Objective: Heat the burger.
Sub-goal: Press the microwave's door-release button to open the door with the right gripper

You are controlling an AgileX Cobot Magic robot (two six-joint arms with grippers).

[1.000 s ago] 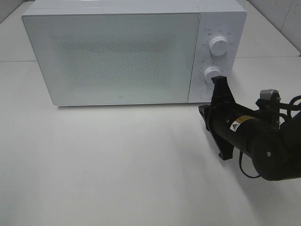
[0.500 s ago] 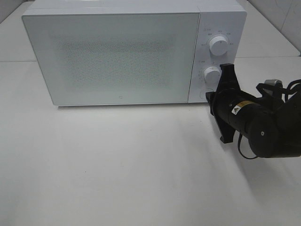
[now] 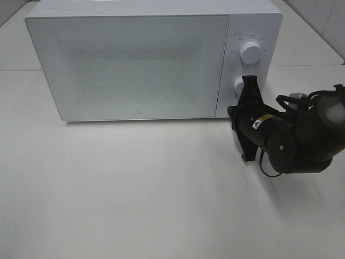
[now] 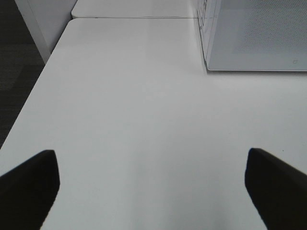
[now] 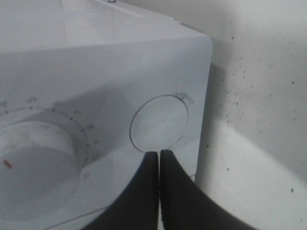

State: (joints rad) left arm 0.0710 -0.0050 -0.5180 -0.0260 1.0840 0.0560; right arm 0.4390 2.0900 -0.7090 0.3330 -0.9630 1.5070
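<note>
pinched-shut right gripper just nudged in to the flush round button low on the panel of the boxy white microwave, left gripper gapes wide off the microwave's door-side end, burger's out of sight, presumably inside already.

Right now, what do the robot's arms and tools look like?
The right arm is matte black and rounded, with a small yellow-and-white sticker and black cables looped behind. The right tool and left tool each have two black fingers.

White table w/ 1 white microwave toward the back.
</note>
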